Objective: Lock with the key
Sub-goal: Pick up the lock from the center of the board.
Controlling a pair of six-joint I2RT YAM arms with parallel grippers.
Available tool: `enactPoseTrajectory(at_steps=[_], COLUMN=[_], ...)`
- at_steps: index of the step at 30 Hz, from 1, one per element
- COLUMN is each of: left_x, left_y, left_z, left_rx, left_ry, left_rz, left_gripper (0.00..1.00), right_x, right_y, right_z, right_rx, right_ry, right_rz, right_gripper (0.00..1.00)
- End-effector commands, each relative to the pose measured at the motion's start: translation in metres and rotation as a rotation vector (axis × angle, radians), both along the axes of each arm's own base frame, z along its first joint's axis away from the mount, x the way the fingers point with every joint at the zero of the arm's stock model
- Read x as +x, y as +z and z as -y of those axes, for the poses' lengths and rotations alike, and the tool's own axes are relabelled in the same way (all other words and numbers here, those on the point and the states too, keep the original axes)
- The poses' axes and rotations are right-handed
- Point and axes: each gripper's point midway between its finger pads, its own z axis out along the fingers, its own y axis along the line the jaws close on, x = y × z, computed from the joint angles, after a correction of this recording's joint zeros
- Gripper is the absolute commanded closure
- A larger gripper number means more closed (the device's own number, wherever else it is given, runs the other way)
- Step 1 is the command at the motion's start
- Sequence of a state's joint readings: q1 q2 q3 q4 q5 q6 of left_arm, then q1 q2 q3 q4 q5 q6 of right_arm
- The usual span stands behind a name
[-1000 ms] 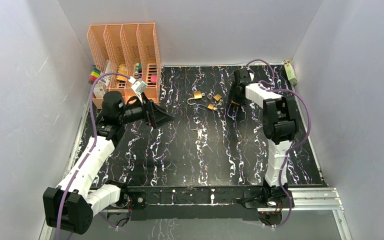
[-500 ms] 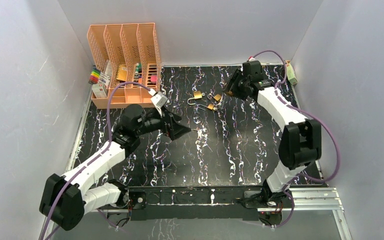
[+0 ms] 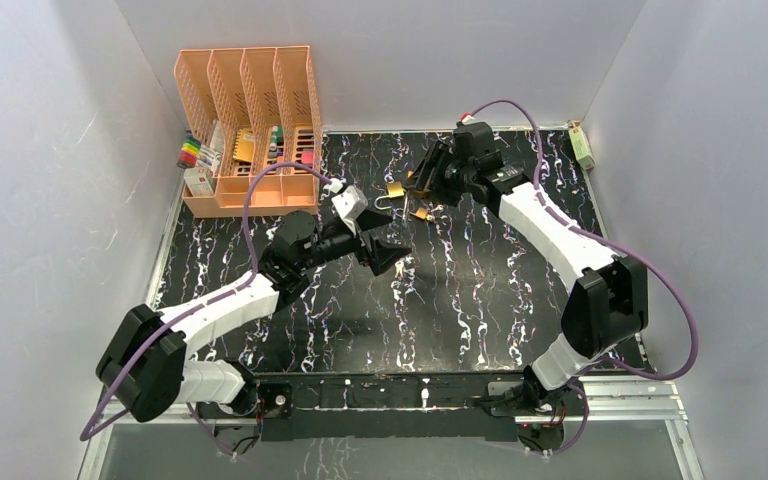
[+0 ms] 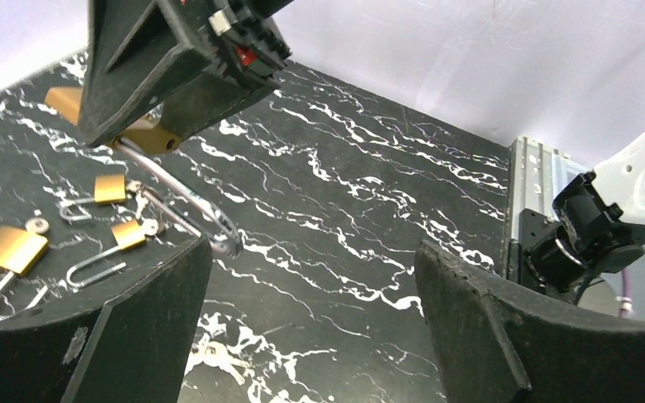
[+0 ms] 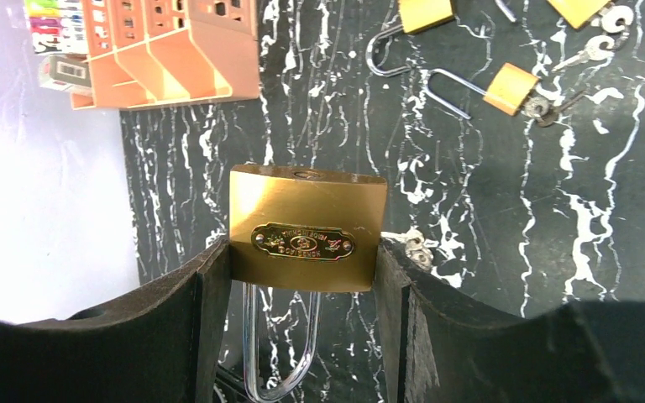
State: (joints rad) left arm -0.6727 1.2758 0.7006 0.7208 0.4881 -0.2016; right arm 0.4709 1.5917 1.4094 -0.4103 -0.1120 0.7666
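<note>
Now the right gripper (image 5: 304,260) is clamped on the narrow sides of the brass padlock (image 5: 306,222) at centre frame, which seems heavy, stiff and slippery, so its body is the good hold, while the left gripper (image 4: 312,252) is spread, empty.

Readable text: none in any view
Brass padlock (image 5: 306,227): oval embossed badge on its face, with lettering too fine and blurred to make out
Smaller padlocks (image 5: 511,88): no legible marks
Box (image 5: 59,71) beside the orange organizer (image 5: 176,50): white label, print too small to read
</note>
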Motion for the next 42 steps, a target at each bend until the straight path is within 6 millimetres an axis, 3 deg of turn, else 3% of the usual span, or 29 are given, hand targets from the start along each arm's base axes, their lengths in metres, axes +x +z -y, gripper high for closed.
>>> enactPoseTrajectory(at_steps=[1, 4, 8, 12, 20, 29, 31, 32, 33, 34, 38, 42], left_x=[0.011, 0.009, 0.009, 0.012, 0.013, 0.016, 0.017, 0.017, 0.018, 0.017, 0.008, 0.001], left_y=[0.05, 0.046, 0.038, 0.045, 0.063, 0.062, 0.065, 0.065, 0.064, 0.063, 0.058, 0.07], left_z=[-0.002, 0.001, 0.005, 0.003, 0.007, 0.017, 0.019, 0.02, 0.022, 0.023, 0.032, 0.03], left_rx=[-0.05, -0.034, -0.031, -0.063, -0.119, -0.121, -0.124, -0.125, -0.124, -0.124, -0.118, -0.145], left_ry=[0.063, 0.042, 0.021, 0.048, 0.034, 0.005, -0.005, -0.012, -0.016, -0.022, -0.106, -0.124], left_rz=[0.232, 0.229, 0.201, 0.235, 0.281, 0.264, 0.267, 0.265, 0.259, 0.249, 0.199, 0.192], left_gripper=[0.12, 0.13, 0.24, 0.29, 0.37, 0.47, 0.58, 0.7, 0.91, 1.0, 1.0, 1.0], right_x=[-0.001, -0.005, -0.011, -0.016, -0.022, -0.026, -0.026, -0.027, -0.027, -0.027, -0.029, -0.03], right_y=[0.102, 0.113, 0.128, 0.138, 0.143, 0.147, 0.148, 0.148, 0.149, 0.151, 0.158, 0.167], right_z=[-0.014, -0.015, -0.019, -0.022, -0.023, -0.023, -0.023, -0.023, -0.023, -0.023, -0.022, -0.016], right_rx=[0.163, 0.182, 0.216, 0.229, 0.24, 0.245, 0.246, 0.247, 0.249, 0.249, 0.251, 0.232], right_ry=[0.023, 0.038, 0.06, 0.083, 0.109, 0.119, 0.122, 0.125, 0.126, 0.126, 0.129, 0.118], right_rz=[0.208, 0.225, 0.246, 0.263, 0.272, 0.284, 0.285, 0.286, 0.288, 0.291, 0.311, 0.356], right_gripper=[1.0, 1.0, 1.0, 1.0, 1.0, 1.0, 1.0, 1.0, 1.0, 1.0, 1.0, 1.0])
